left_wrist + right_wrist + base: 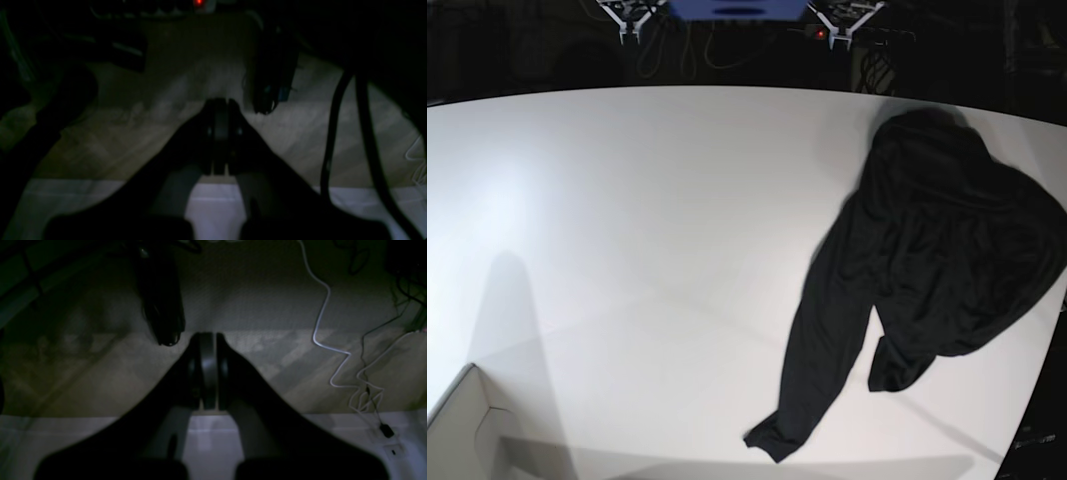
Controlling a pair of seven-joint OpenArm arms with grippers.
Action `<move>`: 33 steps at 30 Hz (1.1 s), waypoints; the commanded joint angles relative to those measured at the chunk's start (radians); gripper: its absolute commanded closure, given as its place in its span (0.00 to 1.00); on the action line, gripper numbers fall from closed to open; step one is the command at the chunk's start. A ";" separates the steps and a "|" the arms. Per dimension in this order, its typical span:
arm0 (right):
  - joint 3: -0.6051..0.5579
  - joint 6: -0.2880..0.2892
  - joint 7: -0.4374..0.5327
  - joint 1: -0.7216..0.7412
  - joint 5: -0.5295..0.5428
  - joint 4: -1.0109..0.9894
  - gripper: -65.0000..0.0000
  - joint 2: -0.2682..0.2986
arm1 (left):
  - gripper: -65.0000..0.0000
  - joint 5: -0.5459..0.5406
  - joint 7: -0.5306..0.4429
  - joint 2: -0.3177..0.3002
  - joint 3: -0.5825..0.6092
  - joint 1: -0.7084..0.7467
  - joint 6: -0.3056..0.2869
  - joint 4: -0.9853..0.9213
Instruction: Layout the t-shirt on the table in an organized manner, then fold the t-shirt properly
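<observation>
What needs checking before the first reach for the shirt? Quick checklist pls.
1. t-shirt on the table: ok, though it sits bunched at the base view's right side, near the edge.
2. Shirt laid out flat: not ok, body crumpled, one sleeve trailing toward the near edge.
3. left gripper empty and shut: ok.
4. right gripper empty and shut: ok.
5. Arms clear of the table surface: ok, both grippers are past the table edge at the top of the base view.
6. white box corner away from the shirt: ok, it is on the opposite side.
</observation>
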 commanded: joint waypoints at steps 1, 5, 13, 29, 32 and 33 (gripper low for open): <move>-0.001 0.005 0.004 -0.002 0.004 0.001 1.00 0.004 | 1.00 -0.001 -0.004 0.000 -0.001 0.000 0.003 0.003; -0.001 0.005 0.005 -0.011 0.004 0.026 1.00 0.001 | 1.00 0.000 -0.004 0.003 0.004 0.006 0.003 0.003; 0.006 0.002 -0.002 -0.048 0.004 0.075 1.00 -0.008 | 1.00 0.005 0.032 -0.003 0.005 0.001 0.001 0.003; -0.001 0.003 0.002 -0.055 0.004 0.081 1.00 -0.025 | 1.00 -0.001 0.059 -0.023 0.002 0.055 0.001 0.143; -0.002 0.003 0.005 -0.075 0.004 0.097 1.00 -0.022 | 1.00 -0.001 0.059 -0.025 0.001 0.063 0.001 0.149; -0.002 0.003 0.002 -0.081 0.004 0.118 1.00 -0.022 | 1.00 -0.001 0.059 -0.025 0.001 0.064 0.001 0.150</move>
